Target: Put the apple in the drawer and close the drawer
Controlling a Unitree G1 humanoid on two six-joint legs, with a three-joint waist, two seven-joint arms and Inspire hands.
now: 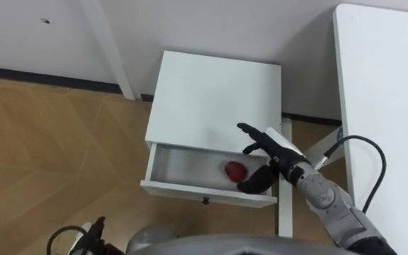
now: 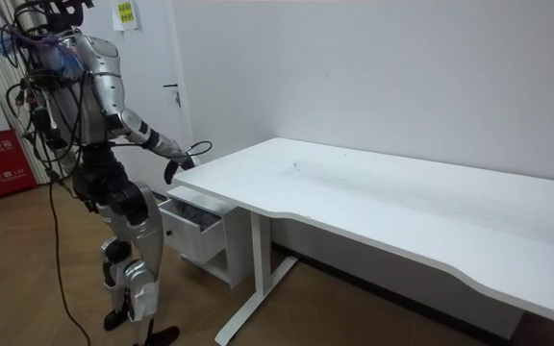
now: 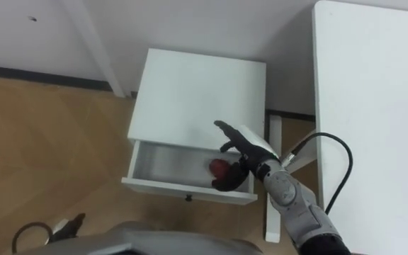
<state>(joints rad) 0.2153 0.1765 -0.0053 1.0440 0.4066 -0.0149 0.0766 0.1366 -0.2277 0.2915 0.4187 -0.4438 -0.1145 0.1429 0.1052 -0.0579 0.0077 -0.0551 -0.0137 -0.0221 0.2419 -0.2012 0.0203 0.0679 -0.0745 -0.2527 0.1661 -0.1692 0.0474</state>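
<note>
A red apple [image 1: 234, 170] lies inside the open drawer [image 1: 204, 193] of a small white cabinet [image 1: 214, 99], towards the drawer's right end. My right hand [image 1: 275, 152] hovers open over that end with its fingers spread, and its thumb hangs just right of the apple, apart from it or barely touching. My left hand [image 1: 93, 232] hangs low at the lower left, away from the cabinet. In the room view I stand upright in front of the drawer [image 2: 195, 216] with my right hand [image 2: 173, 170] stretched out over it.
A large white desk [image 1: 388, 106] stands right beside the cabinet, and its leg [image 1: 285, 205] is next to the drawer's right corner. A white wall runs behind the cabinet. Wooden floor [image 1: 48, 142] lies to the left.
</note>
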